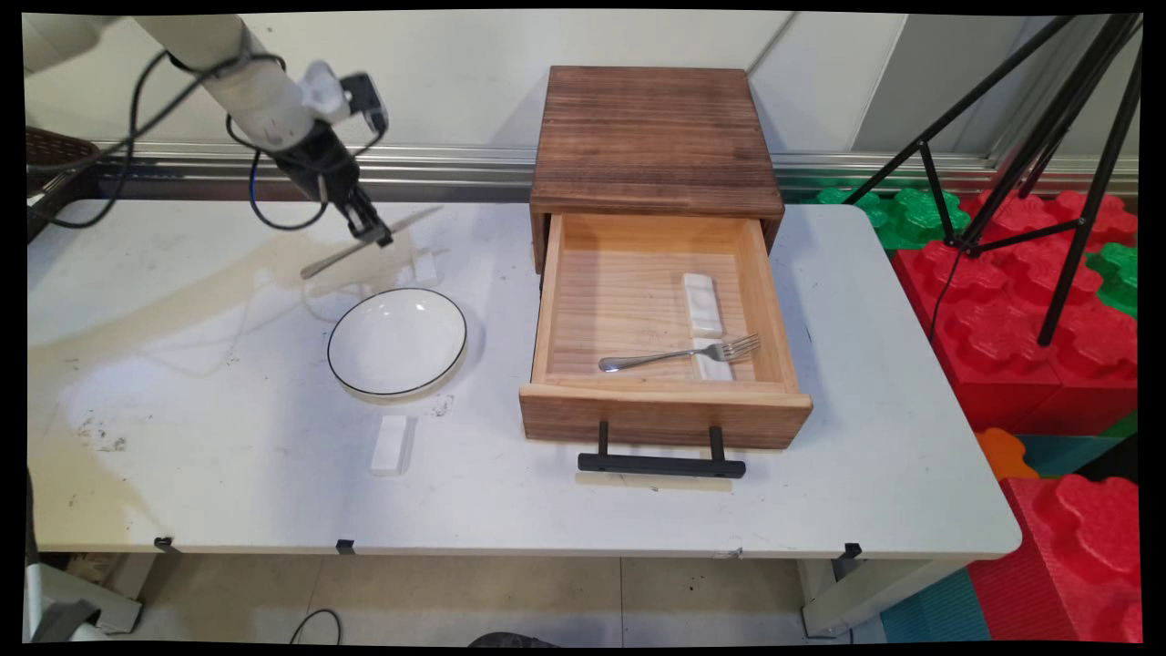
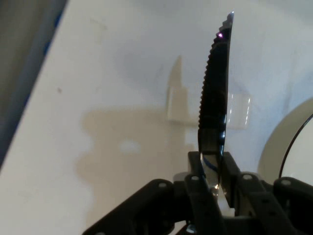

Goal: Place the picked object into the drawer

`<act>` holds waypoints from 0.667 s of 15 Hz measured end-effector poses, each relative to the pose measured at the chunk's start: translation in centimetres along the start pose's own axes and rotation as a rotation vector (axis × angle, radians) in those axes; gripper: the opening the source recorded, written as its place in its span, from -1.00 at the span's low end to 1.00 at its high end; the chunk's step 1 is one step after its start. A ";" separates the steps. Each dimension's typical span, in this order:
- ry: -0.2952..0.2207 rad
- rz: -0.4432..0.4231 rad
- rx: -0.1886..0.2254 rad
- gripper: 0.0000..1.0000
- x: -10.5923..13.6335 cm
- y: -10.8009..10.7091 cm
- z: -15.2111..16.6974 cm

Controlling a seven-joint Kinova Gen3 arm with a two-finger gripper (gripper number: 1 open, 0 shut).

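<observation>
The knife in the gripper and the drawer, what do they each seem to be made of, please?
Knife: looks like polished metal, since its serrated blade mirrors its surroundings darkly; in the main view it is a thin silvery strip.
Drawer: wood, pale and unpainted inside with visible grain, stained browner on its front; its black handle could be metal or plastic.

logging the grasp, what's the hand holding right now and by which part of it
The hand holds a table knife, its fingers shut on the handle near where it meets the blade; the serrated blade sticks out past the fingertips above the white table.
</observation>
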 end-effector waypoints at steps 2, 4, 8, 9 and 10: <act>0.049 -0.007 0.017 -1.00 0.8 0.6 -2.4; 0.098 -0.002 0.030 -1.00 2.0 1.2 -4.6; 0.174 0.030 0.042 -1.00 4.4 2.6 -8.0; 0.200 0.047 0.042 -1.00 5.4 3.2 -9.1; 0.225 0.067 0.041 -1.00 6.3 3.8 -10.2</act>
